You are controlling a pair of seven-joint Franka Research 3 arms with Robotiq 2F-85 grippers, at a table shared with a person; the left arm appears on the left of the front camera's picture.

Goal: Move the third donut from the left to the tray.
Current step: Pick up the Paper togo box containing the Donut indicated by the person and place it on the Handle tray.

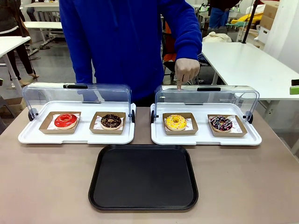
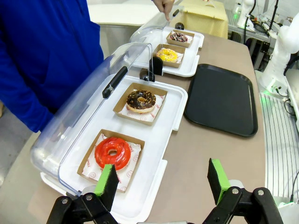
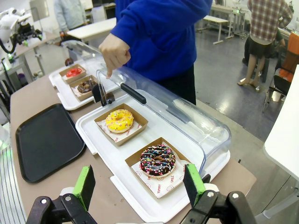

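While yellow donut (image 1: 175,122) sits under its open lid (image 1: 205,97), hand (image 1: 187,70) points down at it; black tray (image 1: 140,205) near; left gripper (image 2: 162,179), right gripper (image 3: 139,184) both wide, holding nothing.

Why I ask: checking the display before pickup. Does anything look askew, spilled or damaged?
Nothing stands out. The yellow-iced ring donut sits flat in its square brown cardboard holder, as do the other three; both clear domed lids stand open; the flat black plastic tray lies square.

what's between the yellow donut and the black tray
In the front view, only the front wall of the donut's cardboard holder, the white tray rim and a narrow strip of table lie between the yellow donut and the black tray.
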